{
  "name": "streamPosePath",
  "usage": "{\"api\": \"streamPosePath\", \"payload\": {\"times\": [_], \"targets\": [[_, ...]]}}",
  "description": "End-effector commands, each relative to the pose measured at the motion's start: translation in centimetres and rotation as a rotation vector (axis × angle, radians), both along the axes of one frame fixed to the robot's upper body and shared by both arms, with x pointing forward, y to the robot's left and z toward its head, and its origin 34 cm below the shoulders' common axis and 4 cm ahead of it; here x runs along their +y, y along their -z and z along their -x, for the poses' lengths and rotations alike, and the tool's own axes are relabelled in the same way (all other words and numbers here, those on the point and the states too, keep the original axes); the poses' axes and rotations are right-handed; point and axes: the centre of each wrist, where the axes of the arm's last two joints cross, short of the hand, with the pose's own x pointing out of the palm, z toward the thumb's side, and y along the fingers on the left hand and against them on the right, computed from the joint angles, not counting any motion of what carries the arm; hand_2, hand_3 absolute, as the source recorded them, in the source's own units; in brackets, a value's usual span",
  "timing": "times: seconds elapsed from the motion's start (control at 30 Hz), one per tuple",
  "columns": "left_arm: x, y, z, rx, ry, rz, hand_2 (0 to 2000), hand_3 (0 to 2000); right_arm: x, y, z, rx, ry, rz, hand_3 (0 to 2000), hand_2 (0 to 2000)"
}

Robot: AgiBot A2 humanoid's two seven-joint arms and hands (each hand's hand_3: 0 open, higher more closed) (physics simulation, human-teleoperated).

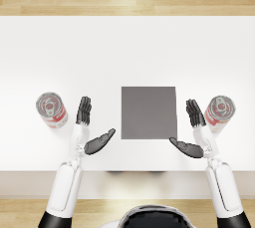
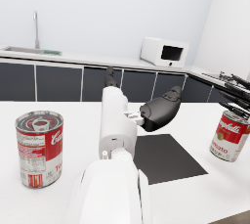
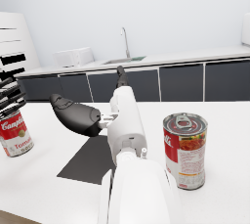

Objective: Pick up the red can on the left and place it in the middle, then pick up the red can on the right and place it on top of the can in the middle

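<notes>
Two red-and-white soup cans stand upright on the white table (image 1: 127, 48). The left can (image 1: 51, 109) (image 2: 40, 147) is just outside my left hand (image 1: 88, 125) (image 2: 158, 110), which is open with its fingers together and holds nothing. The right can (image 1: 219, 112) (image 3: 185, 149) stands close beside my right hand (image 1: 193, 130) (image 3: 75, 114), also open and empty. A dark grey square mat (image 1: 149, 112) (image 2: 166, 157) (image 3: 90, 159) lies flat between the two hands. Each wrist view also catches the other can (image 2: 229, 135) (image 3: 14, 132) and the other hand's fingertips (image 2: 234, 93) (image 3: 10, 96).
The table's front edge (image 1: 127, 172) runs just behind my wrists; wooden floor shows beyond the far edge. In the wrist views a kitchen counter with a sink tap (image 2: 35, 27) and a white microwave (image 2: 164, 52) stands well behind the table.
</notes>
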Motion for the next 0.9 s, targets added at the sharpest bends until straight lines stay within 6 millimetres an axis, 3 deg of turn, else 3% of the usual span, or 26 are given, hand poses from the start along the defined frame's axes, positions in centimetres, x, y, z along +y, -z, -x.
{"api": "streamPosePath", "payload": {"times": [0.03,0.77,0.9], "targets": [[0.0,0.0,0.0,0.0,0.0,0.0,0,0,0.0,0.0,0.0,0.0,0.0,0.0,0,0],[-0.6,0.6,-0.1,0.024,0.021,-0.007,0,0,0.6,0.6,-0.1,0.024,-0.021,0.007,0,0],[1.3,-2.4,0.0,-0.184,-0.004,0.036,0,0,0.0,-2.3,0.4,-0.142,0.083,-0.087,0,0]]}}
